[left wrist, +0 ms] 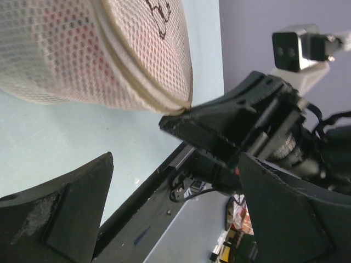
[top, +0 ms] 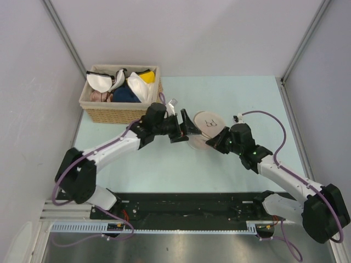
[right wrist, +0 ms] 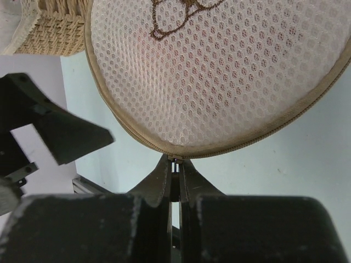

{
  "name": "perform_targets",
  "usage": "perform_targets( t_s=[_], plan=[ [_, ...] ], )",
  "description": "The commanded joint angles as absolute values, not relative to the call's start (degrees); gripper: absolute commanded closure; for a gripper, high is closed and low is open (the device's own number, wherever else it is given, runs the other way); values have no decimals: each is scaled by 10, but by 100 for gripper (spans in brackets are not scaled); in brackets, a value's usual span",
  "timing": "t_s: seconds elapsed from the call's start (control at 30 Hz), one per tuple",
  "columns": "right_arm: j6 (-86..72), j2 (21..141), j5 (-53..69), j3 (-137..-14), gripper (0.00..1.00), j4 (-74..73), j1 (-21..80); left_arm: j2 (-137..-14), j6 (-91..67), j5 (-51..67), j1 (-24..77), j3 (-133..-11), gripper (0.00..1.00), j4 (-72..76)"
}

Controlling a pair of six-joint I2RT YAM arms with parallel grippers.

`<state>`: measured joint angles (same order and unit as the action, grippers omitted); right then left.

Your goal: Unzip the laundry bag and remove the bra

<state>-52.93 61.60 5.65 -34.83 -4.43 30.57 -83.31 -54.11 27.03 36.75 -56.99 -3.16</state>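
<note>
Over the table, centre frame, the laundry bag is held up at the rim by the right hand. The left hand stands spread just beside it, gripping nothing, while the right hand is pinched on the zipper pull at the rim. Risk, as judged: a tug drags the whole bag, or the small tab slips out. The bra shows red through the mesh. Count: one table, one wicker basket upper left, one bag, two hands, one bra.
</note>
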Motion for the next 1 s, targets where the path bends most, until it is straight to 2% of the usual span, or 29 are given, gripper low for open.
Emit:
perform_targets(
  t_s=[0.0,0.13,0.2,0.3,0.33,0.43,0.77,0.97],
  plan=[
    [-530,603,27,-349,100,-34,315,-895,-591,267,393,-631,0,18],
    [-524,587,23,-348,100,-52,316,-946,-577,247,403,-665,0,16],
    [-521,584,21,-346,100,-58,316,-958,-583,253,403,-677,7,25],
    [-517,577,18,-345,100,-69,317,-963,-587,250,404,-673,35,43],
    [-516,574,18,-343,100,-73,317,-963,-586,250,405,-673,61,44],
    [-496,568,19,-344,100,-80,307,-962,-583,263,404,-668,100,55],
    [-379,620,190,-345,100,-75,117,-909,-519,305,368,-632,100,24],
    [-342,703,250,-349,100,-24,45,-897,-432,340,345,-681,100,-61]
  ],
)
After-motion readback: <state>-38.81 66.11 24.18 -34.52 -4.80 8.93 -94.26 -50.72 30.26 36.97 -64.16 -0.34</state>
